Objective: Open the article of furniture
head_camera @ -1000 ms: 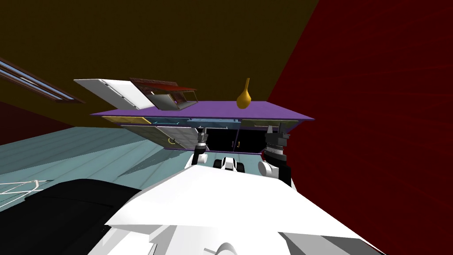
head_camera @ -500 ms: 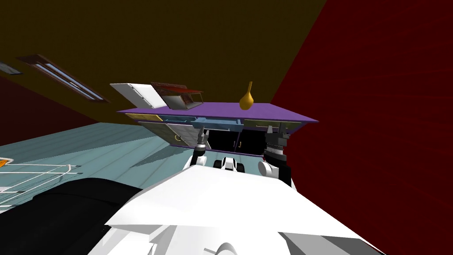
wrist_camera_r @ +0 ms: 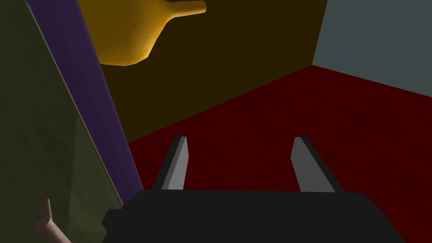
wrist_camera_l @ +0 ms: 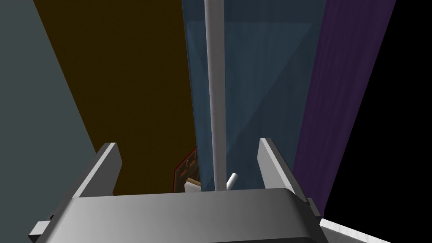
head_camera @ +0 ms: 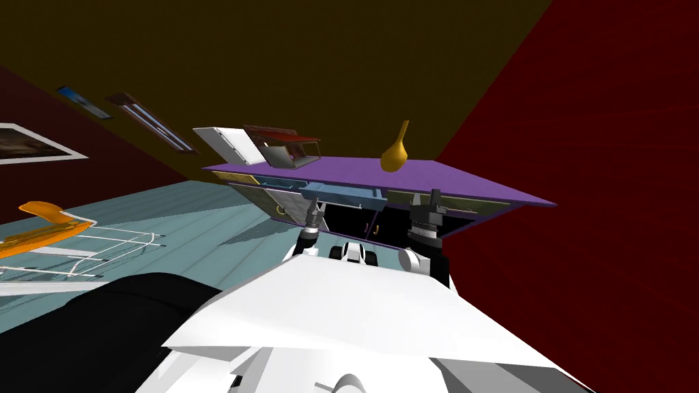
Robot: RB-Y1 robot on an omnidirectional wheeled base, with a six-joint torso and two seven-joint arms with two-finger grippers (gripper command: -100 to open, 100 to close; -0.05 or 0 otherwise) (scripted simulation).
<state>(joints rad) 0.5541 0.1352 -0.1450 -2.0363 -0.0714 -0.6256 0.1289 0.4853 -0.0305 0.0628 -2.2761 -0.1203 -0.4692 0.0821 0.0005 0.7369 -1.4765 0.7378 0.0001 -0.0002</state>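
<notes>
Dark red wall (head_camera: 614,170) on the right, olive-brown wall (head_camera: 307,61) across the top, teal floor (head_camera: 170,218) centre left. Window (head_camera: 147,121) and framed picture (head_camera: 27,143) upper left; white wire rack (head_camera: 102,245) at left edge.

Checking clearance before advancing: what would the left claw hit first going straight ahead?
Likely the grey bar handle on the blue drawer front, between the left claw's open fingers; depth is unclear.

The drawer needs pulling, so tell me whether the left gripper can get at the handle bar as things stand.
Probably yes. The left gripper is open, and the grey handle bar on the blue drawer runs between its fingers, with nothing in the way.
</notes>
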